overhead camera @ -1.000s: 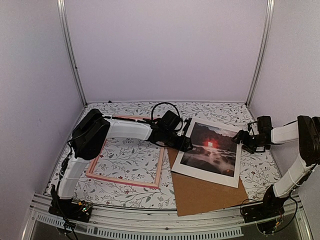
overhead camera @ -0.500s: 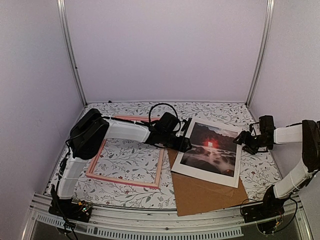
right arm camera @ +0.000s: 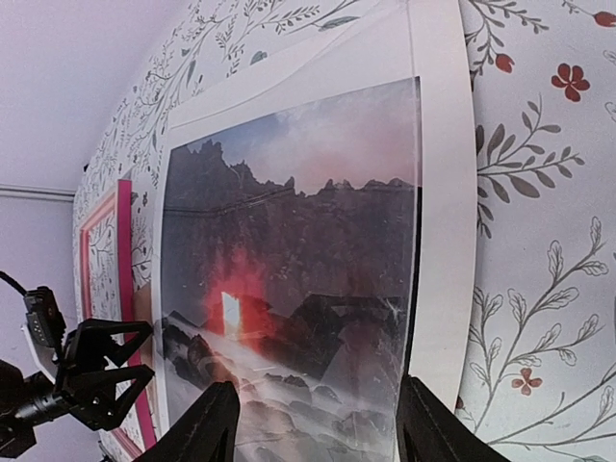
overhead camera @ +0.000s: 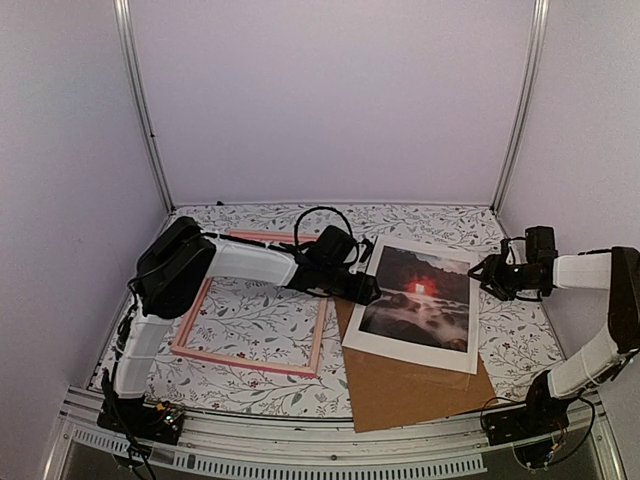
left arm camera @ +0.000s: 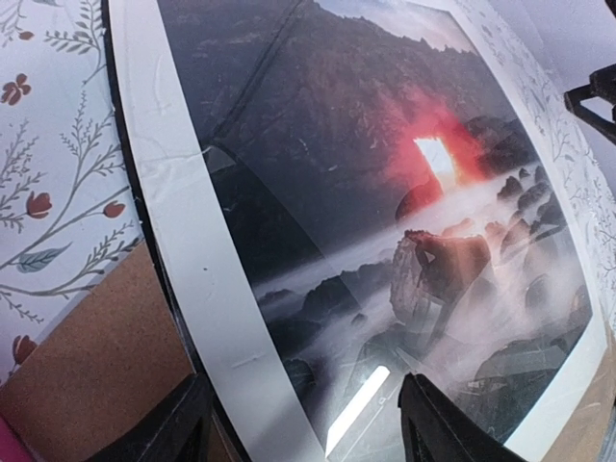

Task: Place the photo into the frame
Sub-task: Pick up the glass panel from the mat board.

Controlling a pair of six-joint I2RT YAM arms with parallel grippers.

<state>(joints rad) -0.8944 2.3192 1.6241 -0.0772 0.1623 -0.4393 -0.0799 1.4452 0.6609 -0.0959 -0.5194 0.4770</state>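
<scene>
The photo, a dark misty landscape with a red sun, lies flat at centre right, bordered by a white mat. The pink frame lies to its left with only the floral cloth inside it. My left gripper hovers open over the photo's left edge; in the left wrist view its fingers straddle the mat and the photo. My right gripper is open at the photo's right edge, with its fingers above the photo and nothing between them.
A brown backing board lies under the mat's near side, toward the table's front edge. Floral cloth covers the table. White walls and metal posts enclose the space. The frame's rail and my left gripper show in the right wrist view.
My right arm has drawn back a little to the right and its jaws have narrowed. My left gripper has barely moved. The photo's far end has shifted slightly left.
</scene>
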